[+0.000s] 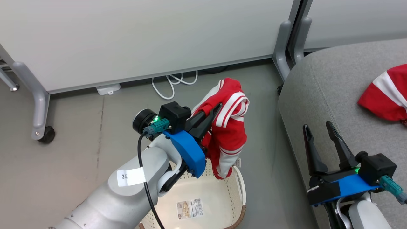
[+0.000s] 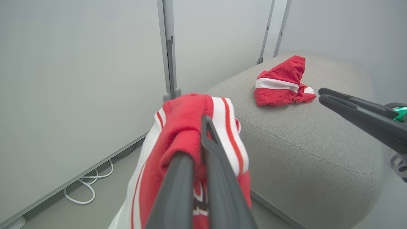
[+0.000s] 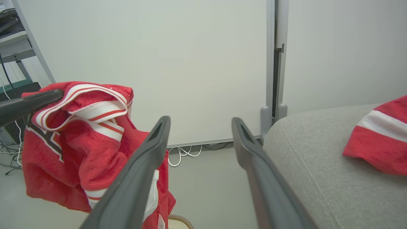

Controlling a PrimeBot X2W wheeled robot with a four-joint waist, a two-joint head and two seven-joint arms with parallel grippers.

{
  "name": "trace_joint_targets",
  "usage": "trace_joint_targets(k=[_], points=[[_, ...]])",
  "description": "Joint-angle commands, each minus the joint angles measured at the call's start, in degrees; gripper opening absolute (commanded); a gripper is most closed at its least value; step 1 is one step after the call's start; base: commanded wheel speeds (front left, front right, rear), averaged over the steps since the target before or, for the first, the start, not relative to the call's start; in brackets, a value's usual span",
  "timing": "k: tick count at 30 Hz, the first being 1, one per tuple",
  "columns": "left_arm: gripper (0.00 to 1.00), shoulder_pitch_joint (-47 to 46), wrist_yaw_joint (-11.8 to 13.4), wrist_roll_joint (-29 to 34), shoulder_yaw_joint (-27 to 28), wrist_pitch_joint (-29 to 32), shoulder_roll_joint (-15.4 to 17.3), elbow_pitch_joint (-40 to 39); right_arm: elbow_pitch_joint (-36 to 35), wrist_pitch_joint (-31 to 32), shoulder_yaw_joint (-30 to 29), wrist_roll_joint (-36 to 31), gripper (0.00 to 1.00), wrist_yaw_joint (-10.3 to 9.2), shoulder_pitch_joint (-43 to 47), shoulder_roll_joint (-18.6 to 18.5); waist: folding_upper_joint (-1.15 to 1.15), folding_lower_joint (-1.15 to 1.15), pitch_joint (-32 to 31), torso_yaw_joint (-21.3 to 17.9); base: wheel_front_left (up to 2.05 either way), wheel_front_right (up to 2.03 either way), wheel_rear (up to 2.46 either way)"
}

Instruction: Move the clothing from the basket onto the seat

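Note:
A red garment with white stripes (image 1: 230, 133) hangs in the air over the far right corner of the cream basket (image 1: 219, 187), with my left gripper (image 1: 217, 108) shut on its upper folds. In the left wrist view, my left gripper (image 2: 197, 140) pinches this garment (image 2: 184, 127). A second red garment (image 1: 386, 95) lies on the grey seat (image 1: 318, 95) at the right. My right gripper (image 1: 317, 125) stands open and empty over the seat's near edge, away from both garments. The right wrist view shows my right gripper (image 3: 200, 122) with the held garment (image 3: 79, 143) to its left.
The basket holds just a paper label (image 1: 189, 208) on its floor. White partition panels on grey castor legs (image 1: 38, 105) stand behind. A white cable (image 1: 173, 84) loops on the floor under them. Grey floor lies between the basket and the seat.

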Motion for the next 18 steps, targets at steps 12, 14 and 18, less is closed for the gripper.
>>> trace_joint_targets(k=[12,14,18], points=[[0.00,-1.02,-0.05,1.38,0.23,-0.29,0.48,-4.05,0.28,-0.19,-0.85,-0.42,1.00,0.02,2.98,0.92,0.00,0.01,-3.24,0.84,0.00,0.00,0.00],[0.00,-0.99,-0.05,1.46,0.09,-0.29,0.48,-4.27,0.21,-0.19,-0.88,-0.35,1.00,0.02,3.22,0.95,0.00,0.01,-3.38,0.91,0.00,0.00,0.00],[0.00,-1.12,-0.05,1.78,0.22,-0.29,0.49,-4.60,0.16,-0.19,-0.76,-0.56,1.00,0.02,3.32,0.88,0.00,0.01,-3.48,1.05,0.00,0.00,0.00]])
